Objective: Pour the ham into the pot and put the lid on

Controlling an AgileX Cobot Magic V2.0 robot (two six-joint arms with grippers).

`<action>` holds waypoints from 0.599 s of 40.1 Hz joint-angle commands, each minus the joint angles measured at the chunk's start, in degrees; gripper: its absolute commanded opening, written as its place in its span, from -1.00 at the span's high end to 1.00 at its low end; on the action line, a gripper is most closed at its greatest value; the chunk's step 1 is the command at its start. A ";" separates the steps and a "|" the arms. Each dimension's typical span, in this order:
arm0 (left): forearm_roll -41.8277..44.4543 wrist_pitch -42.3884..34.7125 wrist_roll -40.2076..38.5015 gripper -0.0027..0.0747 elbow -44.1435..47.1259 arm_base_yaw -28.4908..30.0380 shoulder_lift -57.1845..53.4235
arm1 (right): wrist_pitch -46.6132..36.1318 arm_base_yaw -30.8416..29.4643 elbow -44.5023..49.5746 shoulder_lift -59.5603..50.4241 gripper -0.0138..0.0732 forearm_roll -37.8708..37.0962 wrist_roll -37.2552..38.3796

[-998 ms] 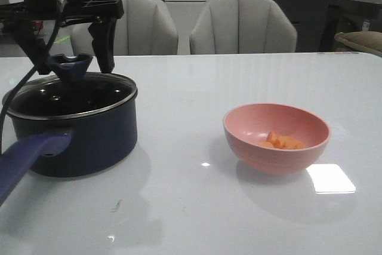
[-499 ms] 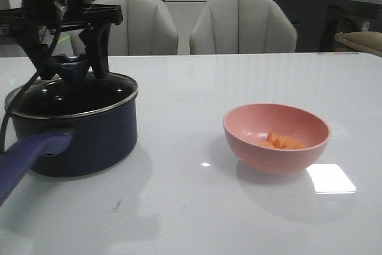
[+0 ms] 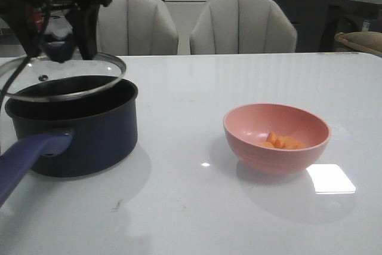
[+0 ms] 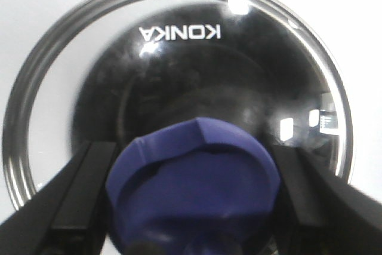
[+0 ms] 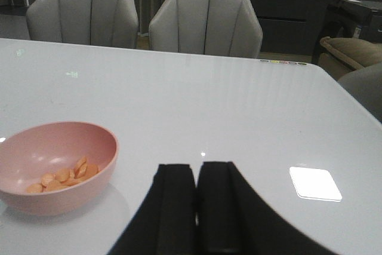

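My left gripper (image 3: 59, 43) is shut on the purple-blue knob (image 4: 194, 186) of the glass lid (image 3: 65, 79) and holds it tilted just above the navy pot (image 3: 77, 132) at the table's left. The pot's long handle (image 3: 27, 159) points toward the front. The lid's metal rim (image 4: 36, 88) rings the left wrist view. The ham (image 3: 283, 142), orange-pink chunks, lies in the pink bowl (image 3: 276, 138) at right of centre; it also shows in the right wrist view (image 5: 62, 177). My right gripper (image 5: 197, 174) is shut and empty, beside the bowl (image 5: 54, 165) and apart from it.
Two grey chairs (image 3: 242, 25) stand behind the table's far edge. A bright light patch (image 3: 331, 178) lies on the white table by the bowl. A dark cabinet (image 3: 298, 4) stands at the back.
My left gripper closed on the lid's knob and lifted the lid off the pot, up and to the left, tilting it. The bowl has not moved.
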 commanded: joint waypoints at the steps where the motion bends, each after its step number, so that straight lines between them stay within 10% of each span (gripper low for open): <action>1: 4.26 -2.10 -0.10 0.07 -0.55 0.74 -6.64 | -5.10 -0.34 -0.28 -1.15 0.34 -0.94 0.00; 24: -9.00 -16.85 16.58 0.07 23.56 30.48 -16.99 | -5.10 -0.34 -0.28 -1.15 0.34 -0.94 0.00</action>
